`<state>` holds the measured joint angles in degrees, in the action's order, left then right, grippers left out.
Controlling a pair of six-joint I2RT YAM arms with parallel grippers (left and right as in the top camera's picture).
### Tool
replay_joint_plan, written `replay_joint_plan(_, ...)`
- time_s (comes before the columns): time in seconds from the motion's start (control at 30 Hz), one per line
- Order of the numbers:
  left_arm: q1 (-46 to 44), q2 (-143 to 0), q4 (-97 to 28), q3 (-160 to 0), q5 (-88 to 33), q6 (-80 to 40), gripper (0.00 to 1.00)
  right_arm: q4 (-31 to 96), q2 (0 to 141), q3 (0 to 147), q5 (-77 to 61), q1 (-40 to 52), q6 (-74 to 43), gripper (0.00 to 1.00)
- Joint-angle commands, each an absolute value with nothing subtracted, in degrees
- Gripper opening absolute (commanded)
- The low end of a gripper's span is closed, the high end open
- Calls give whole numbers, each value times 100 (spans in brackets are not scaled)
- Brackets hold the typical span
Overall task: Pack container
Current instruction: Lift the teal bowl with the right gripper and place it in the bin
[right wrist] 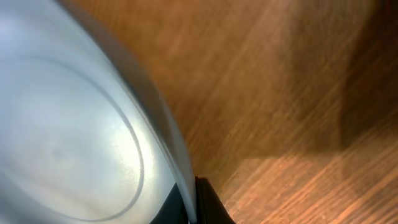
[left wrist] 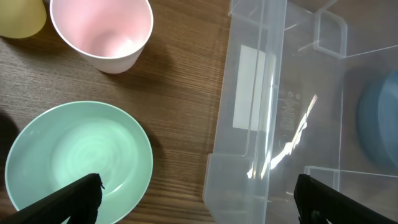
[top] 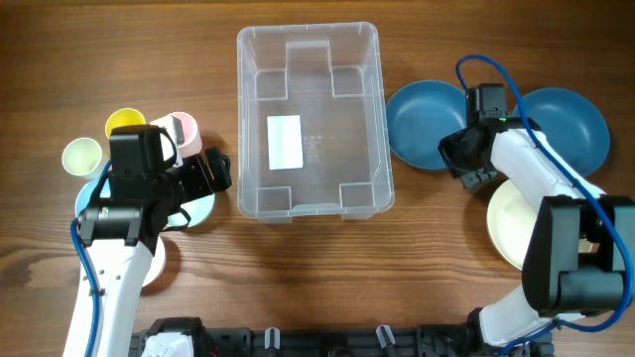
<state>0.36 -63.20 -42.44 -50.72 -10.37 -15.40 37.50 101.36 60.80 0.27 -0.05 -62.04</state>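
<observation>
At your left, the pale mint round bowl lies under your left gripper. Its fingers are spread wide, one over the bowl's rim and the other over the container's near wall. The large clear plastic rectangular container stands open mid-tabletop, with a strip of bare wood between the bowl and its left edge. Further right, your right gripper sits at the rim of the dark blue round bowl; those fingers pinch it.

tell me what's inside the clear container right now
Nothing is packed in the container yet: only its white label and moulded corner steps show on the base. The overhead view looks straight in, so nothing there is covered.
</observation>
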Motion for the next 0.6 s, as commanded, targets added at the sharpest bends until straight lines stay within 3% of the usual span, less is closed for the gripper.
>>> replay_joint_plan(0.0,14,-6340,-4228,-5188,-1046,-1588,100,3903,9824,6681,519,-3,-5262,4)
replay_joint_plan(0.33,14,-6337,-4226,-5188,-1046,-1590,100,5046,9144,8569,1579,21,-3876,4)
replay_joint_plan(0.43,14,-6337,-4226,-5188,-1046,-1588,100,4733,9126,9019,858,416,-2062,4)
replay_joint_plan(0.57,16,-6337,-4224,-5188,-1046,-1590,100,4613,9126,9424,591,1238,-819,4)
